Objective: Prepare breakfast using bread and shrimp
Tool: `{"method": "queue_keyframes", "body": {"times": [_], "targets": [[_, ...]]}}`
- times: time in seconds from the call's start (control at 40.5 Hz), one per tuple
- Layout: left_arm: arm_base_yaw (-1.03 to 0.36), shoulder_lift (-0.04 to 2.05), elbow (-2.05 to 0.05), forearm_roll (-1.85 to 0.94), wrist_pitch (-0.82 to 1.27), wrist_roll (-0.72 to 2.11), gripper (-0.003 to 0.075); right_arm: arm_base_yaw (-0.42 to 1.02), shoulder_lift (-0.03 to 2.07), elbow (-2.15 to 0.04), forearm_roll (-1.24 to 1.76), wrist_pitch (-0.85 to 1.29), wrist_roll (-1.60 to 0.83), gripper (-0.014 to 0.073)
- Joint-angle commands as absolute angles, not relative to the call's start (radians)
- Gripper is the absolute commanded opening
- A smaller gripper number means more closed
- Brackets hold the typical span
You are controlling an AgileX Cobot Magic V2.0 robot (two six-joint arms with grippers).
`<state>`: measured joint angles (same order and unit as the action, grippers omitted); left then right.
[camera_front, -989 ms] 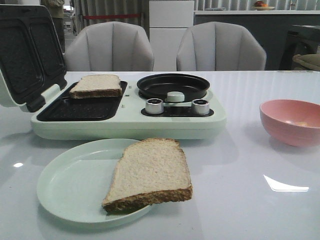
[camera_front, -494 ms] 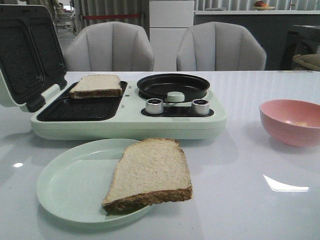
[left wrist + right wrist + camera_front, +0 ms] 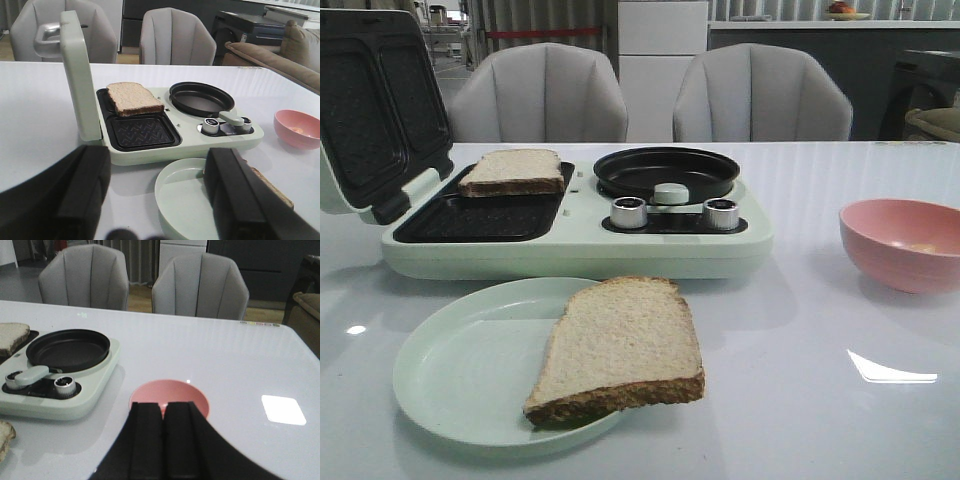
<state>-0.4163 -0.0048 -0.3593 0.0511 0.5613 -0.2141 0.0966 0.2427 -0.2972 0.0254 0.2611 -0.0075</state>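
We are holding the left claw [image 3: 157, 195] released above the worktop [image 3: 820, 400]. One bread slice [image 3: 512, 171] is lying in the sandwich maker [image 3: 570, 245]; another [image 3: 620, 345] is overhanging the plate [image 3: 460, 370]. Shrimp [image 3: 923, 247] is sitting in the pink bowl [image 3: 900, 245]. The right claw [image 3: 162, 440] is clenched, empty.

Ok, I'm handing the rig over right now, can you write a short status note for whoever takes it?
Left hand: open, empty, above the pale green round plate.
Right hand: shut, empty, near the pink bowl.
Done: one cream brown-crusted bread slice sits on the far grill tray of the mint-green breakfast maker, lid up.
Left: second bread slice lies on the plate; a pale orange bit, likely the shrimp, lies in the bowl; black round pan holds nothing.
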Motion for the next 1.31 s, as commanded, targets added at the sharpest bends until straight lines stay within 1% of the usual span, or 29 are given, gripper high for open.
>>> {"method": "queue_keyframes", "body": {"times": [0.0, 0.049, 0.099, 0.148, 0.173, 0.222, 0.272, 0.321, 0.494, 0.593, 0.84, 0.989, 1.087, 1.285], "targets": [[-0.419, -0.026, -0.385, 0.052, 0.475, -0.224, 0.0456, 0.093, 0.296, -0.355, 0.034, 0.23, -0.005, 0.0005], [-0.419, -0.026, -0.385, 0.052, 0.475, -0.224, 0.0456, 0.093, 0.326, -0.375, 0.034, 0.25, -0.005, 0.0061], [-0.419, -0.026, -0.385, 0.052, 0.475, -0.224, 0.0456, 0.093, 0.365, -0.398, 0.038, 0.268, -0.005, 0.014], [-0.419, -0.026, -0.385, 0.052, 0.475, -0.224, 0.0456, 0.093, 0.404, -0.421, 0.043, 0.283, -0.005, 0.0231], [-0.419, -0.026, -0.385, 0.052, 0.475, -0.224, 0.0456, 0.093, 0.427, -0.438, 0.047, 0.291, -0.005, 0.0296], [-0.419, -0.026, -0.385, 0.052, 0.475, -0.224, 0.0456, 0.097, 0.471, -0.465, 0.061, 0.308, -0.005, 0.0379], [-0.419, -0.026, -0.385, 0.052, 0.475, -0.224, 0.0456, 0.108, 0.519, -0.495, 0.081, 0.33, -0.005, 0.0442], [-0.419, -0.026, -0.385, 0.052, 0.475, -0.224, 0.0456, 0.126, 0.579, -0.535, 0.102, 0.363, -0.005, 0.0485], [-0.419, -0.026, -0.385, 0.052, 0.475, -0.224, 0.0456, 0.192, 0.777, -0.658, 0.174, 0.466, -0.005, 0.0491], [-0.419, -0.026, -0.385, 0.052, 0.475, -0.224, 0.0456, 0.236, 0.893, -0.714, 0.267, 0.495, -0.005, 0.0491], [-0.419, -0.026, -0.385, 0.052, 0.475, -0.224, 0.0456, 0.352, 1.158, -0.805, 0.468, 0.488, -0.022, 0.0491], [-0.419, -0.026, -0.385, 0.052, 0.475, -0.224, 0.0456, 0.392, 1.316, -0.844, 0.587, 0.474, -0.074, 0.0491], [-0.419, -0.026, -0.385, 0.052, 0.475, -0.224, 0.0456, 0.392, 1.415, -0.863, 0.694, 0.466, -0.149, 0.0491], [-0.419, -0.026, -0.385, 0.052, 0.475, -0.224, 0.0456, 0.392, 1.585, -0.913, 0.962, 0.475, -0.375, 0.0491]]}}
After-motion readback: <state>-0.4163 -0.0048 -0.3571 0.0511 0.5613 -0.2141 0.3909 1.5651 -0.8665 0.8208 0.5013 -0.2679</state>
